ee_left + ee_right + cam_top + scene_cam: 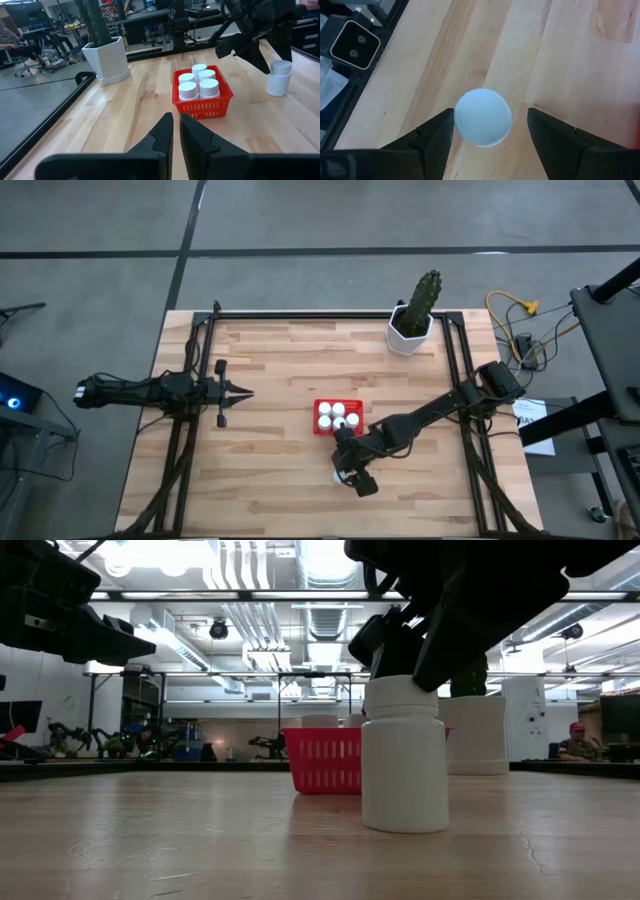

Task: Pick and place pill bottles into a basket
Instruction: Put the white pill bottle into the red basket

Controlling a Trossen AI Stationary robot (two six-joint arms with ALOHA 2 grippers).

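Note:
A white pill bottle stands upright on its base on the wooden table, near the front and just in front of the red basket; it also shows in the low view and the high view. Several white bottles stand upright in the basket. My right gripper is open and points down over the lone bottle, one finger on either side of its cap. My left gripper is shut and empty at the table's left, its fingers pointing at the basket. My right gripper stands from above with its fingers on either side of the bottle's round cap. One finger lies close to the cap's rim; I cannot tell whether it touches. The bottle stands upright on the table.
A white pot with a green cactus stands at the table's far right, behind the basket. Black rails run along the table's left, right and far edges. Bare wood lies to the left and in front of the basket.

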